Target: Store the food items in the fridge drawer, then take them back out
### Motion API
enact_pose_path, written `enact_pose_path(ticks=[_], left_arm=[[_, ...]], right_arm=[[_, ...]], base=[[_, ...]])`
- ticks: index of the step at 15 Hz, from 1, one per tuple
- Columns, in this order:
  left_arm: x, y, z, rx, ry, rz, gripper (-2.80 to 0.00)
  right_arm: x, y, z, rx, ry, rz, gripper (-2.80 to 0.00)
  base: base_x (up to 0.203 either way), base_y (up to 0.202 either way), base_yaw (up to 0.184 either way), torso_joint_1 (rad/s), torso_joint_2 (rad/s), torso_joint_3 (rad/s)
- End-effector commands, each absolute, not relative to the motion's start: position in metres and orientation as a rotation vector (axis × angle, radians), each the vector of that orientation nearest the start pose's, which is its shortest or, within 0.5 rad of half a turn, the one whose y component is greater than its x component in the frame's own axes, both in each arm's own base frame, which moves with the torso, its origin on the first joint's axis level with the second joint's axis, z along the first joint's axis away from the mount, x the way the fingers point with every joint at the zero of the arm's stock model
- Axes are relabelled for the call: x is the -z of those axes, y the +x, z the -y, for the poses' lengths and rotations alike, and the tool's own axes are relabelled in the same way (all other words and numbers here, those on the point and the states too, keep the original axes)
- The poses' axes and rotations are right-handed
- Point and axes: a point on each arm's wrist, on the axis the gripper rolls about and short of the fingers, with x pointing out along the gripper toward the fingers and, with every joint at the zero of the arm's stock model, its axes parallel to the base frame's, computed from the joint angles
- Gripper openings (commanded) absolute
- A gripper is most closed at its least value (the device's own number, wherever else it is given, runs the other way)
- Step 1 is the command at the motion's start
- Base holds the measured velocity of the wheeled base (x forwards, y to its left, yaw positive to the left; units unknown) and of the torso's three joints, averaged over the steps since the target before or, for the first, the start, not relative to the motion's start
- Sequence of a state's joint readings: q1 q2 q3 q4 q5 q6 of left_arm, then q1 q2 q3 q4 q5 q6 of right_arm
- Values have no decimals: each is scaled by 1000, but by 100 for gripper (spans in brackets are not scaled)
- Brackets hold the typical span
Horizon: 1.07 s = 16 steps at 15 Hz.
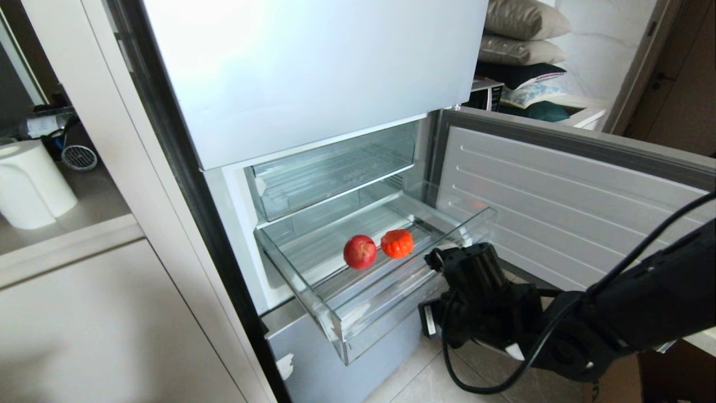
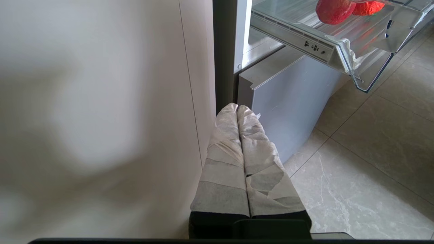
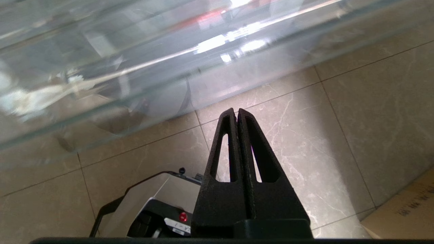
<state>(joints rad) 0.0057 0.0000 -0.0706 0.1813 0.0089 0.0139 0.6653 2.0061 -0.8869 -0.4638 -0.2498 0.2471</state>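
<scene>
Closed black right pincer sits low, just in front of the clear plastic fridge drawer; lifting could jolt its smooth red fruit.

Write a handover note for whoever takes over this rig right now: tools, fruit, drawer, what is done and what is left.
Right tool: shut, empty, just in front of the fridge drawer.
Left tool: shut, empty, parked low beside the fridge, near the cabinet side.
Red fruit and bumpy orange fruit: side by side in the drawer, which is pulled out.
Done: both fruits are in the drawer.
Left: cannot tell whether the drawer has been closed yet; the fruits must come back out.
</scene>
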Motion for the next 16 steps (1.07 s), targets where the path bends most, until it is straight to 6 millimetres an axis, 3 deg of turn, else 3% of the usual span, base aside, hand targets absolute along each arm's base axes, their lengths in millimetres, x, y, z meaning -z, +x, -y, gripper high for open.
enact_pose_path(ticks=[1, 4, 9, 12, 14, 16], left_arm=[[-76, -29, 0, -14, 15, -112, -280], [-76, -29, 0, -15, 14, -114, -280], [-76, -29, 0, -14, 15, -113, -280], [-76, -29, 0, -14, 15, -114, -280], [-76, -29, 0, -14, 15, -114, -280], [-76, -29, 0, -15, 14, -114, -280]], right_arm=[[-58, 298, -227, -321, -71, -675, -280], [-58, 316, -242, -350, -43, -642, -280], [-56, 370, -285, -367, 45, -456, -280], [-40, 403, -315, -285, 87, -332, -280], [-31, 409, -327, -194, 109, -254, -280], [-49, 399, -325, -206, 123, -234, -280]], base=[[0, 0, 0, 0, 0, 0], [0, 0, 0, 0, 0, 0], [0, 0, 0, 0, 0, 0], [0, 0, 0, 0, 0, 0], [0, 0, 0, 0, 0, 0], [0, 0, 0, 0, 0, 0]])
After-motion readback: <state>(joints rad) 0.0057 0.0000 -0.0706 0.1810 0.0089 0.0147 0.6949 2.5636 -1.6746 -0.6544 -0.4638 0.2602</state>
